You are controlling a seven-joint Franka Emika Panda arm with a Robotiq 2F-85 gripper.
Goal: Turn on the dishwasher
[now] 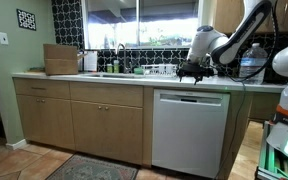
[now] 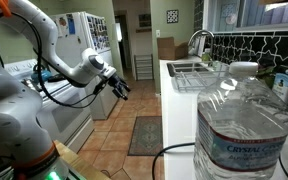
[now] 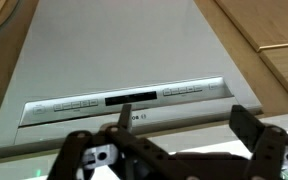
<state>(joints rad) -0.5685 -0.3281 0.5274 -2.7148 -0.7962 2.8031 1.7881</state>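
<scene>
The dishwasher is a tall white flat-fronted panel under the counter, between tan wooden cabinets. My gripper hovers just above its top edge in front of the counter, and it also shows in an exterior view. In the wrist view the dishwasher front fills the frame. Its top control strip carries rows of small buttons and a dark display. My gripper is open and empty, its two dark fingers spread just short of the strip; the left fingertip overlaps it in the picture.
The counter holds a sink with faucet, a dish rack and a cardboard box. A large water bottle stands close to one camera. A rug lies on the tiled floor.
</scene>
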